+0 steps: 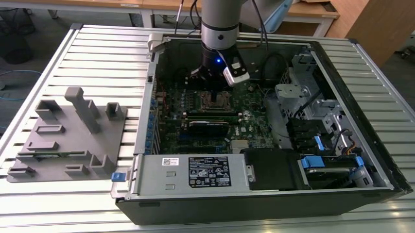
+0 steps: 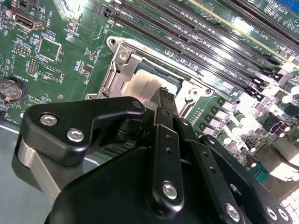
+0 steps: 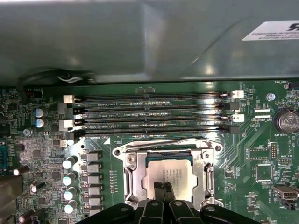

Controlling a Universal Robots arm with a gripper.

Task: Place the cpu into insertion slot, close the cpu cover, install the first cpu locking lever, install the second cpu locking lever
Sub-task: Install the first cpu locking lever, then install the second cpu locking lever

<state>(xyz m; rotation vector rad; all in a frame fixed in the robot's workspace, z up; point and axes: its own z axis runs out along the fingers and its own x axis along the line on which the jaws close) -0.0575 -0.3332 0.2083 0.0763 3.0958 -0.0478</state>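
The hand (image 3: 163, 186), fingers pressed together, is touching the cpu (image 3: 169, 175) inside the slot (image 3: 128, 172); off-centre pressure risks bending pins.

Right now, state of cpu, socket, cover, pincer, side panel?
cpu: seated flat in socket.
socket: occupied by cpu.
cover: down around the cpu, metal top showing through its window.
pincer: shut, tips just over the cpu.
case: side open, board exposed.

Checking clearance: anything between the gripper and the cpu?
Nothing. In the first wrist view the gripper sits directly over the cpu, which lies in the insertion slot under the cpu cover.
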